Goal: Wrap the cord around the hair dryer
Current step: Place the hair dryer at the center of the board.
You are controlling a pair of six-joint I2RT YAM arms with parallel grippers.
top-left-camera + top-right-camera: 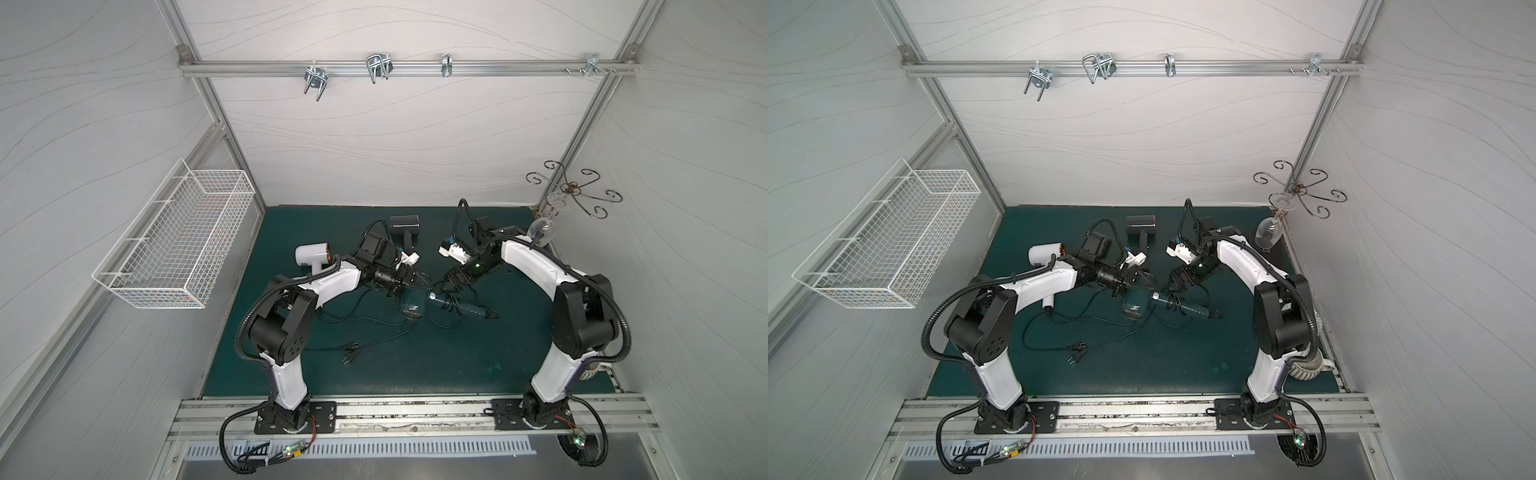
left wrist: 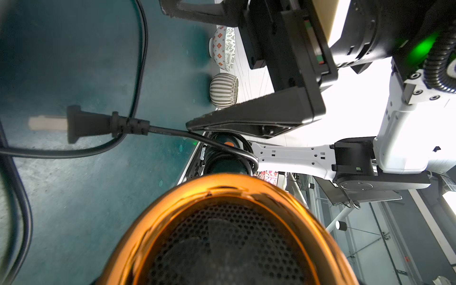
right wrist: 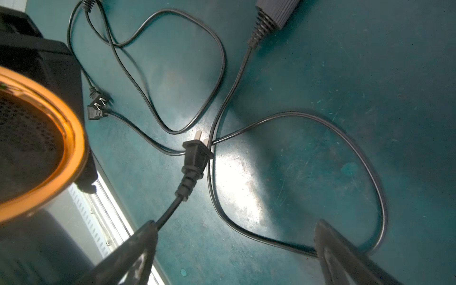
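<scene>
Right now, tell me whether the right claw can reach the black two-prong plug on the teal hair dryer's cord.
Probably yes: the right claw stands open, with the black two-prong plug just ahead of it and nothing between them.

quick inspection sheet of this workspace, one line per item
surface: dark teal mat, scuffed
job's things: teal hair dryer with orange-rimmed grille mid-mat; its black cord partly wound round the handle, plug end free
clutter: white hair dryer; black hair dryer
grippers: left gripper shut on the teal dryer's head; right gripper open, holding nothing
cables: two other loose cords, plugs on the mat
surroundings: white wire basket; hanging wine glass; striped grey bowl; patterned bowl
</scene>
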